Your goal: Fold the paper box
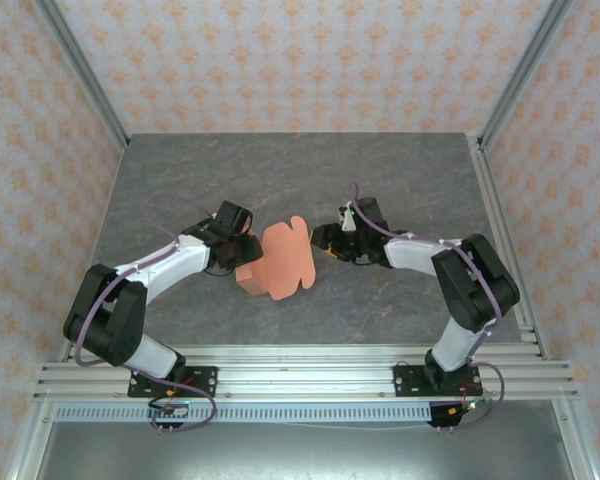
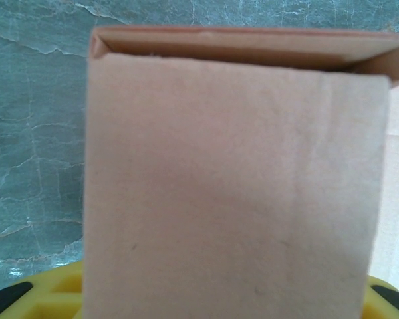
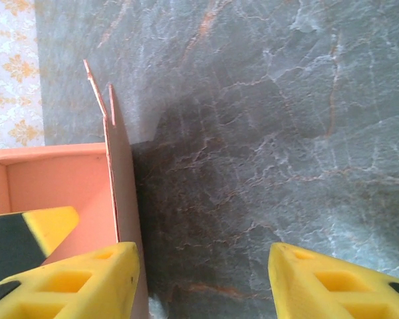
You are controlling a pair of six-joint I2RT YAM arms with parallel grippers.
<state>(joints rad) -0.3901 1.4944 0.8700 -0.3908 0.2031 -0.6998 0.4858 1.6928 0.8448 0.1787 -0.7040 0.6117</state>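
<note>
Caught two yellow fingers (image 3: 86, 279) of the right gripper (image 3: 204, 266) closest to the lens in the right wrist view, spread apart with bare grey bench (image 3: 266, 133) between them. Noted the picture-left finger touching an upright wall of the paper box (image 3: 60, 179), salmon-orange, its inside showing, thin tabs poking past the wall's far end. Spotted from above the paper box (image 1: 280, 262) about midway between the bench's left and right edges, slightly closer to the near edge than the far one, a rounded tab at its far side. Found the left gripper (image 1: 242, 243) against the box's left side and the right gripper (image 1: 325, 240) beside its right side. Met, in the left wrist view, one flat panel of the box (image 2: 233, 186) covering most of the yellow fingers (image 2: 40, 299), a folded lip along its top. Had the left jaws partly apart.
</note>
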